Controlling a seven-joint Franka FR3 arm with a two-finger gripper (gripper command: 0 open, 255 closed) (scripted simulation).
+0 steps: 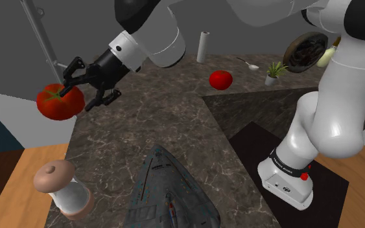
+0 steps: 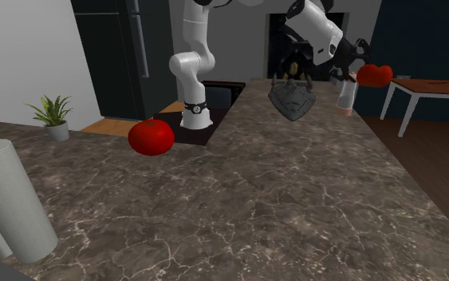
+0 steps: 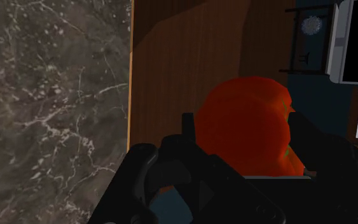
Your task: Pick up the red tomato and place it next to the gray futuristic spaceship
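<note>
Reaching past the counter (image 1: 174,123) edge, the claw (image 1: 76,92) clasps a tomato (image 1: 58,103).

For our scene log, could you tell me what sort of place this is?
Likely a home kitchen: a long stone-patterned counter, with a paper towel roll and a spoon on it.

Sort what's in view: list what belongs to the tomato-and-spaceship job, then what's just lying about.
Job in hand:
- held tomato, clasped in the jaws out past the counter's edge
- spaceship, grey, on the counter

Lying about:
- second tomato, on the counter
- paper roll
- potted plant
- spoon
- grinder
</note>
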